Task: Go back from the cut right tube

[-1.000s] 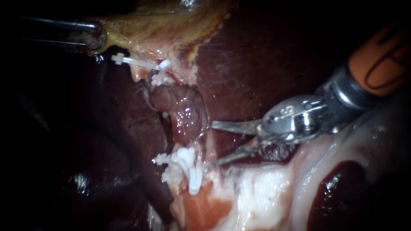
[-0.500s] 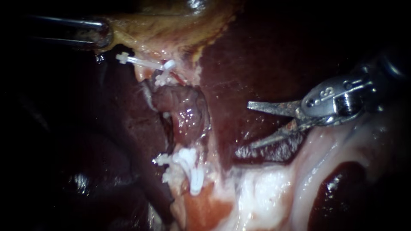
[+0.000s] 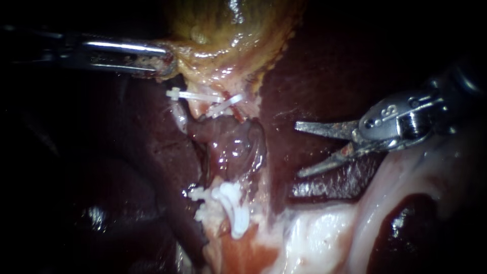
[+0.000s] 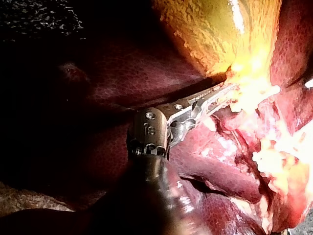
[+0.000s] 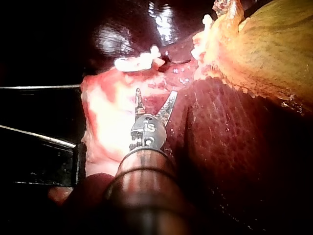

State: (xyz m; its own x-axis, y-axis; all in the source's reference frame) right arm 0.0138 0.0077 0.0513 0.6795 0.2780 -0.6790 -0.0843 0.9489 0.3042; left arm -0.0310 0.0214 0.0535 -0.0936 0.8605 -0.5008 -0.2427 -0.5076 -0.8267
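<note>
Endoscope view, right instrument (image 3: pixel 298 149) splayed wide, gripping nothing

The yellow-green gallbladder (image 3: pixel 233 30) glistens, with dark red liver (image 3: pixel 324 76) spreading on either side of it. Just below the gallbladder lie two thin white clips (image 3: pixel 195 95), close together. Further below it sits a cluster of white clips (image 3: pixel 231 200), and pale whitish tissue (image 3: pixel 324 233) lies lowest, toward the right.

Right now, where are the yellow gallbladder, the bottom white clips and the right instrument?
gallbladder (image 3: pixel 228 30), endoscope view, its shiny yellow middle.
lower clips (image 3: pixel 231 203), endoscope view, middle of the white cluster.
right instrument (image 3: pixel 299 149), endoscope view, midway between its open tips.
</note>
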